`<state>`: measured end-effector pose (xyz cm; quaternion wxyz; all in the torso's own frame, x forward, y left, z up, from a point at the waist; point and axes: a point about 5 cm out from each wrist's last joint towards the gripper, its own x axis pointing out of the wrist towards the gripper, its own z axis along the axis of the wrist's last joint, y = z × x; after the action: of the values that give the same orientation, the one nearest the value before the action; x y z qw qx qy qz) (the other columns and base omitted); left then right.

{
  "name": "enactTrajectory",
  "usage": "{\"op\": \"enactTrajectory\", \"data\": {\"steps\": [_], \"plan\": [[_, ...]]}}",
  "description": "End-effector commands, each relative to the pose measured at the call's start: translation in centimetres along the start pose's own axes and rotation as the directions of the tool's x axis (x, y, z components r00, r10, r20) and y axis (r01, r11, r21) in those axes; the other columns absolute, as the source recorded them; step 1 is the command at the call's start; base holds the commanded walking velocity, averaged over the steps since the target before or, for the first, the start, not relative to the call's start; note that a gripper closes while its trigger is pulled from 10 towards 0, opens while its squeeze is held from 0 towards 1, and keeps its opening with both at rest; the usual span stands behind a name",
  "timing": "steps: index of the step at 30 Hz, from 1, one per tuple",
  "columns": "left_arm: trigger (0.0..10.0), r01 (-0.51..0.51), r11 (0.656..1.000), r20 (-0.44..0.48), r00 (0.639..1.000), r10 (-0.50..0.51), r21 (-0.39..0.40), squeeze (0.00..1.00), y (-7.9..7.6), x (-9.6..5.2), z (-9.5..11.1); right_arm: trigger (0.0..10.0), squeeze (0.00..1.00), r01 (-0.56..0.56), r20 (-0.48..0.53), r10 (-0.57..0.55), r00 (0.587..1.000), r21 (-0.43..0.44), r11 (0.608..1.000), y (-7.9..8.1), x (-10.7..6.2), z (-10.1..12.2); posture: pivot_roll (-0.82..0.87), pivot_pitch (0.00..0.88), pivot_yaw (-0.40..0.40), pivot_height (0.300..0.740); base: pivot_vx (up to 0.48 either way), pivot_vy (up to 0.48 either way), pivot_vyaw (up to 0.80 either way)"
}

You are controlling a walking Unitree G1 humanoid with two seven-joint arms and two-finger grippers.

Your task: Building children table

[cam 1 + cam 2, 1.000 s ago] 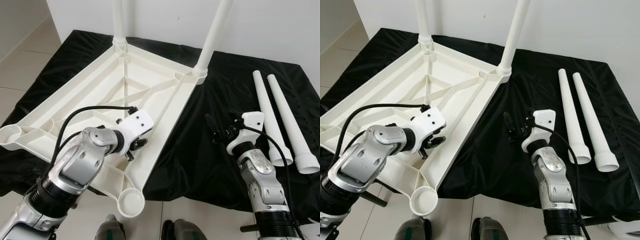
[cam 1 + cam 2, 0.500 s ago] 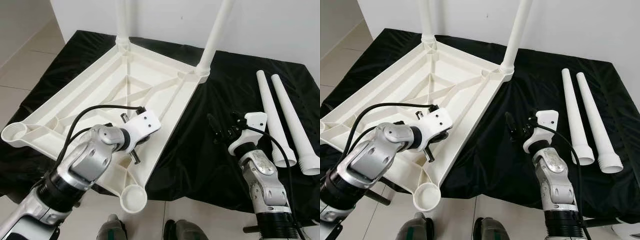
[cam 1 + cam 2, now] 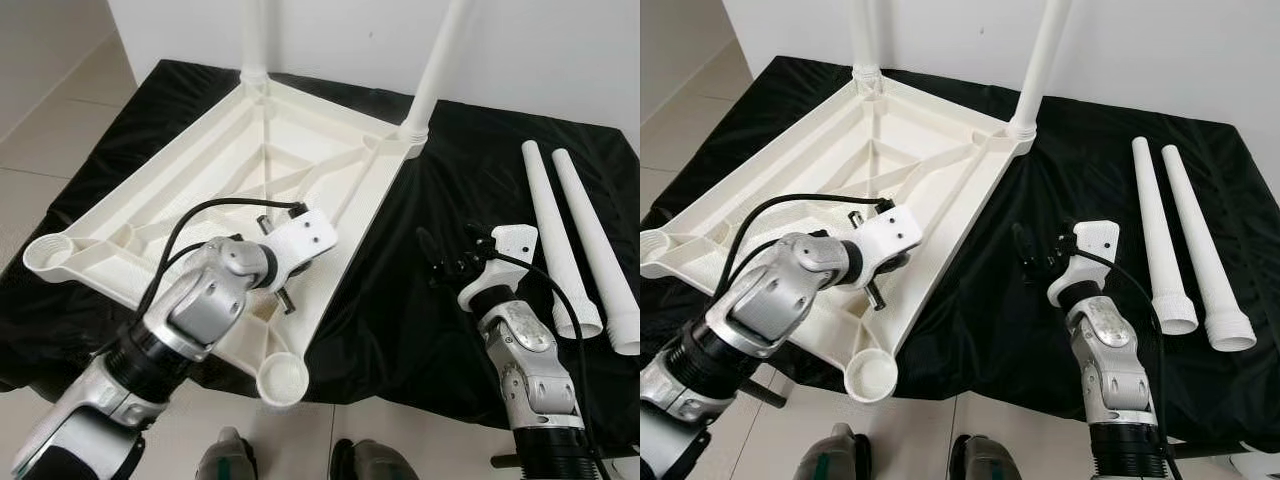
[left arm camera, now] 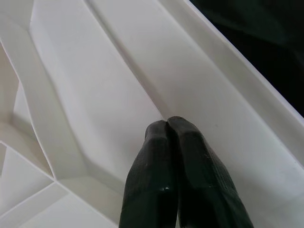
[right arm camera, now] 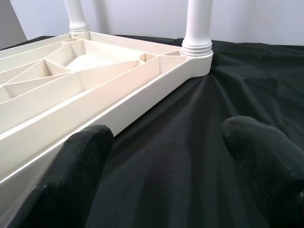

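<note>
A white plastic table top [image 3: 250,170] lies upside down on a black cloth [image 3: 400,300]. Two white legs [image 3: 254,35] [image 3: 440,60] stand fitted in its far corners. The corner sockets nearest me [image 3: 282,378] and at far left [image 3: 48,255] hold nothing. Two loose legs [image 3: 548,230] [image 3: 595,250] lie side by side on the cloth at right. My left gripper [image 4: 167,124] is shut, its tips pressed against the top's inner surface close to the near right rim. My right gripper [image 3: 447,255] is open over bare cloth, right of the table top, holding nothing.
The cloth-covered surface ends near my feet [image 3: 225,462], with tiled floor [image 3: 50,110] to the left. A white wall [image 3: 550,50] stands close behind. The table top's near corner overhangs the cloth edge. Bare cloth lies between the table top and the loose legs.
The camera has shifted a little. My left wrist has turned and moved slightly right and away from me, pushing the table top along with it, fingers still together. My right arm has hardly moved.
</note>
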<state>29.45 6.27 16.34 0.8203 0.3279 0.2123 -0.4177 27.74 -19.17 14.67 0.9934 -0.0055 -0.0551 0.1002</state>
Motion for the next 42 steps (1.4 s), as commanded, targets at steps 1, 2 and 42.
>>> {"op": "enactTrajectory", "data": {"steps": [1, 2, 42], "plan": [[10.0, 0.031, 0.997, -0.118, 0.992, -0.039, -0.071, 0.00, -1.3, 1.8, -2.4, 10.0, 0.00, 0.019, -0.008, -0.019, 1.000, 0.005, 1.000, -0.2, -0.4, -0.1, -0.02, 0.109, -0.025, 0.740, 0.000, 0.000, 0.00], [10.0, 0.031, 0.997, -0.118, 0.992, -0.039, -0.071, 0.00, -1.3, 1.8, -2.4, 10.0, 0.00, 0.019, -0.008, -0.019, 1.000, 0.005, 1.000, -0.2, -0.4, -0.1, -0.02, 0.109, -0.025, 0.740, 0.000, 0.000, 0.00], [10.0, -0.219, 0.945, 0.447, 0.839, 0.310, -0.245, 0.00, 5.6, -0.2, 8.9, 10.0, 0.00, 0.045, 0.131, -0.058, 0.990, 0.100, 0.994, 1.1, 1.6, 1.4, 0.01, 0.106, -0.044, 0.740, 0.000, 0.000, 0.00]]}}
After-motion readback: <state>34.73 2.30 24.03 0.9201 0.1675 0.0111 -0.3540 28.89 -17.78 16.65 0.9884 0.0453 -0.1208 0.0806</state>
